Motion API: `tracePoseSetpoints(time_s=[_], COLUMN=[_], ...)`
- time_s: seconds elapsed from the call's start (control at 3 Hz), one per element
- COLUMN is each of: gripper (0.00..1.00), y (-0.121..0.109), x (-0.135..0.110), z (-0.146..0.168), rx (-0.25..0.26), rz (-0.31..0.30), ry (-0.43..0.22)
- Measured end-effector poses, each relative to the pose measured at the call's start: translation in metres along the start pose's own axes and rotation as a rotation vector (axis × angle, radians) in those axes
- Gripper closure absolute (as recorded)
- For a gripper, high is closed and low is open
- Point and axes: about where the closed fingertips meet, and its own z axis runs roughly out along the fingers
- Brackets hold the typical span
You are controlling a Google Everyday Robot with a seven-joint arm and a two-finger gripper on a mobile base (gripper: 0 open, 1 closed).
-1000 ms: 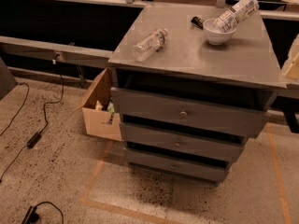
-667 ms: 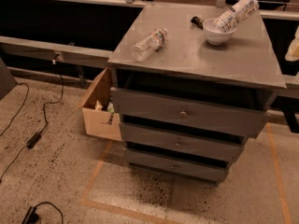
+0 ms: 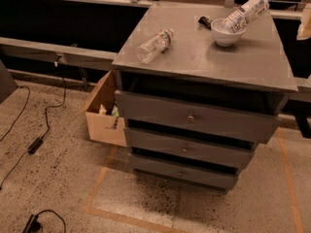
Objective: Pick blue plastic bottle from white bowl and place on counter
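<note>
The blue plastic bottle point(image 3: 246, 11), with a pale blue-and-white label, lies tilted across the white bowl point(image 3: 227, 33); its far end sticks out past the rim to the upper right. The bowl stands at the back right of the grey counter point(image 3: 218, 62). My gripper point(image 3: 305, 24) shows only as a pale shape at the right edge of the view, to the right of the bowl and apart from the bottle.
A smaller clear bottle lies on its side at the counter's left. A small dark object point(image 3: 204, 21) lies just left of the bowl. An open cardboard box point(image 3: 104, 114) stands on the floor left of the cabinet. Cables point(image 3: 34, 144) lie on the floor.
The pale shape of my gripper at the right edge has shifted a little upward and further out of view. The bottle and the bowl have not moved.
</note>
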Motion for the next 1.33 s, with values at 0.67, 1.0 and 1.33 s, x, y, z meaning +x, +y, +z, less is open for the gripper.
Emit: tracePoseSetpoints(time_s=[0.67,1.0,1.33], gripper=[0.00,0.00,0.00], y=[0.029,0.035,0.023], x=[0.015,0.038,0.046], z=[0.022,0.056,0.079], rx=[-0.005,0.097,0.215], rz=[0.008,0.039,-0.033], ry=[0.038,0.030,-0.003])
